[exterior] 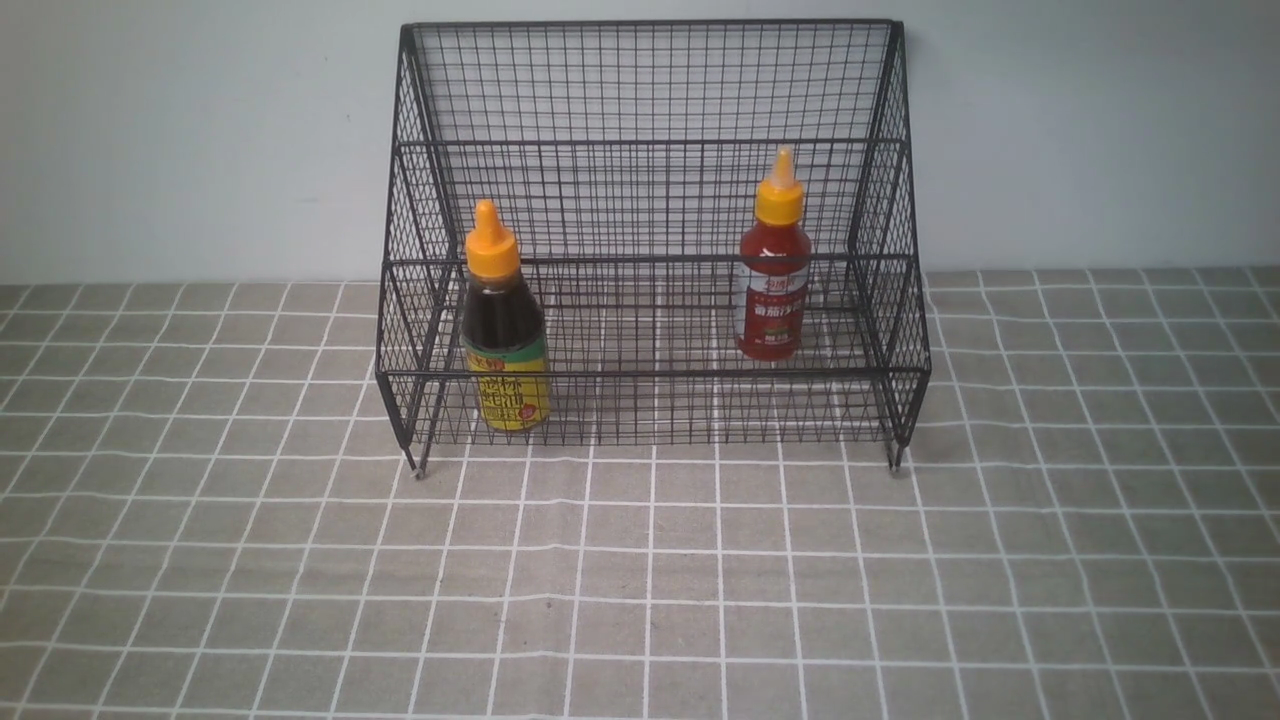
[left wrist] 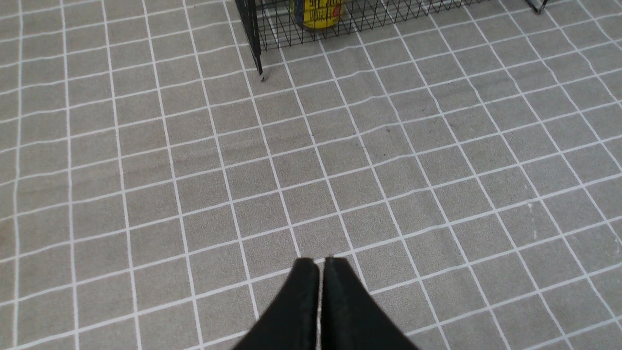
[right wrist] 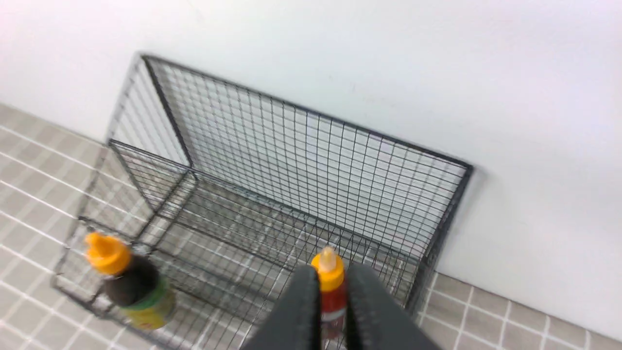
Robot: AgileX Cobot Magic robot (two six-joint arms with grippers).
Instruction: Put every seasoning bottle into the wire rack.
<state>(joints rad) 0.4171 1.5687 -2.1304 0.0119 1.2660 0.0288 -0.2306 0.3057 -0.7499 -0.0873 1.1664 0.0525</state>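
Left gripper: seen only in the left wrist view. Its two black fingers are pressed together with nothing between them. It hangs above bare checked tablecloth, on the near side of the wire rack and well apart from it.

Wire rack: stands on the tablecloth on short feet, with its tall back against the pale wall. There are two stepped tiers. The upper tier holds nothing, and both bottles are in the lower tier.

Dark sauce bottle: upright at the left end of the lower tier, close behind the front rail. Orange nozzle cap up, yellow-green label facing near. Its label shows through the mesh in the left wrist view. The right wrist view also shows it, blurred.

Red bottle: upright towards the right end of the lower tier. It is set farther back than the dark bottle and well apart from it. Orange cap up, white-red label facing near.

Right gripper: seen only in the right wrist view, which is blurred. Its fingers stand slightly apart, leaving a narrow gap. The red bottle shows through that gap, beyond the fingers and inside the rack. The front view shows nothing touching it.
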